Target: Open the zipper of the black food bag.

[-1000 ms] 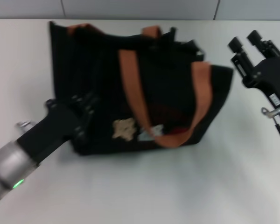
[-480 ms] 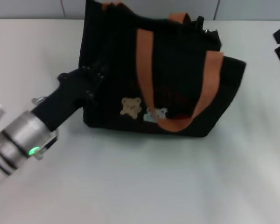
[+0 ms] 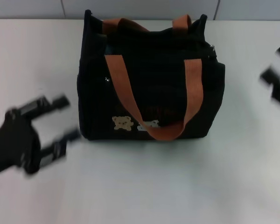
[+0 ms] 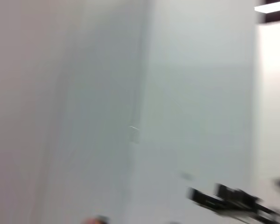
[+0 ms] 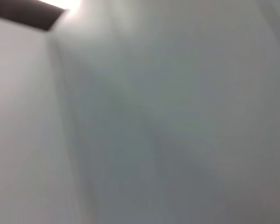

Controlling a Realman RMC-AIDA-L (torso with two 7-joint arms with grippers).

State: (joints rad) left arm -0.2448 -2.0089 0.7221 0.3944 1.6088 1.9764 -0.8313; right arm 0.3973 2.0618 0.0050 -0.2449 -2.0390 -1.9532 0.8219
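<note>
The black food bag (image 3: 154, 84) stands upright in the middle of the table in the head view, its two orange-brown handles drooping over the front and a tan bear patch low on its face. A small silvery bit, seemingly the zipper pull (image 3: 212, 48), shows at the bag's top right corner; the track itself is hard to make out. My left gripper (image 3: 65, 119) hangs open to the left of the bag, clear of it, with nothing between its fingers. My right gripper (image 3: 276, 81) is a blur at the right edge, away from the bag.
The white table (image 3: 140, 186) spreads around the bag, and a pale wall runs along its far edge. Both wrist views hold mostly blurred pale surfaces, with a dark streak (image 4: 228, 201) low in the left wrist view.
My left gripper has let go of the bag's left side and pulled back toward the near left. The bag has settled upright and square. My right gripper has shifted at the right edge.
</note>
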